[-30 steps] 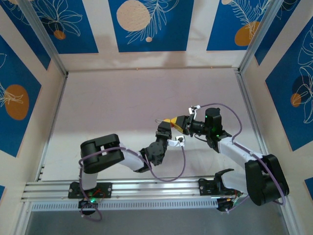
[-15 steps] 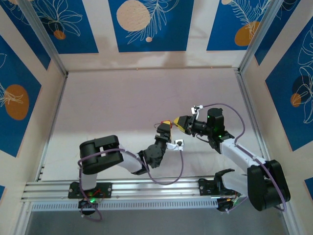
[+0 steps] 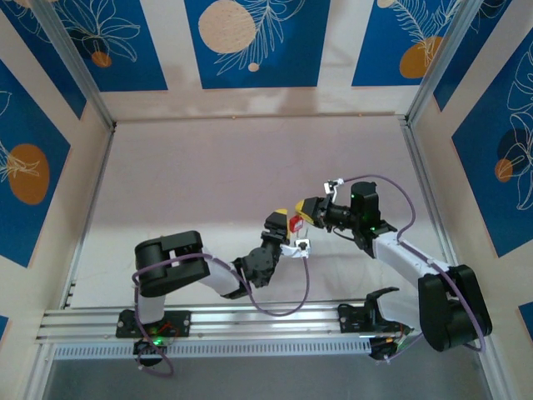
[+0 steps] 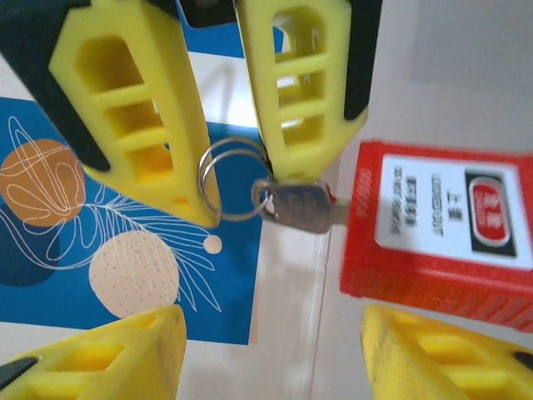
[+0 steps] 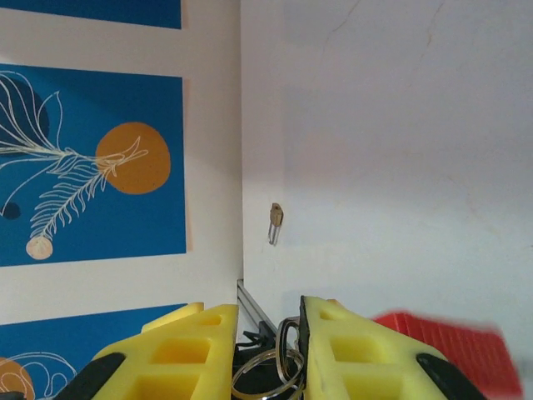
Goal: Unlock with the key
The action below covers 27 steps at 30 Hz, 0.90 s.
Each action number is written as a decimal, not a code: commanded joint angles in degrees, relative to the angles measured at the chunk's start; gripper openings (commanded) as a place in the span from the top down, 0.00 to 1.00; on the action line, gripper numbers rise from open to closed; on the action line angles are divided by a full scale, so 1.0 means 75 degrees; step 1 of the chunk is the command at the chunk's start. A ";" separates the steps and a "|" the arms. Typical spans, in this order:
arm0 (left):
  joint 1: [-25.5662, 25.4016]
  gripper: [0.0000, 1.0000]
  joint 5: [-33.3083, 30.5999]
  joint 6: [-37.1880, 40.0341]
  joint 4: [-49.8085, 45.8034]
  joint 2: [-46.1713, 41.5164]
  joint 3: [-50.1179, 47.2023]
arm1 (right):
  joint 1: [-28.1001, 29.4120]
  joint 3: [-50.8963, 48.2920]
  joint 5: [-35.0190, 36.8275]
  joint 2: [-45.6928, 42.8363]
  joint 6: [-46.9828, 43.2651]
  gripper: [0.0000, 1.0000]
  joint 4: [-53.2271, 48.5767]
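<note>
The right gripper [image 3: 306, 213] and the left gripper [image 3: 280, 222] meet tip to tip above the pale table [image 3: 208, 167]. The red plastic padlock with a white label [image 3: 296, 223] is just beside both of them. In the left wrist view, the small grey metal key with thin round wire rings [image 4: 296, 207] sits right under the tip of one yellow finger of the right gripper [image 4: 250, 190]. The key's thin end pokes into the side of the padlock [image 4: 441, 242]. One ring lies in the gap between that gripper's two fingers. The fingers are close together but not shut tight, and I cannot tell if they squeeze the ring. The left gripper [image 4: 266, 329] has its two yellow fingers far apart, with nothing pinched between them. The padlock is just past one of its fingertips and looks blurry. In the right wrist view, the rings [image 5: 266, 375] sit low in the gap of the right gripper [image 5: 268, 310], and the padlock [image 5: 445, 346] is just to one side of it. Far ahead of this gripper, a tiny brass-coloured piece with a thin wire loop [image 5: 276, 217] lies on the table, near the foot of the blue and cream wall [image 5: 83, 167].
</note>
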 commanded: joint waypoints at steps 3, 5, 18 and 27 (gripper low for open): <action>-0.0120 0.38 -0.0087 -0.0492 0.0288 -0.0151 -0.0058 | -0.0017 0.0135 -0.0071 -0.0002 -0.0124 0.77 0.0160; -0.0163 0.35 -0.0096 -0.0547 0.0287 -0.0229 -0.0129 | -0.0002 0.0224 -0.0062 -0.0032 -0.0173 0.77 0.0070; -0.0509 0.28 -0.0517 -0.1225 0.0280 -0.0654 -0.0798 | -0.0008 0.0569 -0.0068 -0.0049 -0.0234 0.77 -0.0084; -0.0941 0.26 -0.0560 -0.2426 -0.0614 -0.0576 -0.0872 | -0.0004 0.0991 -0.0155 -0.0137 -0.0362 0.77 -0.0445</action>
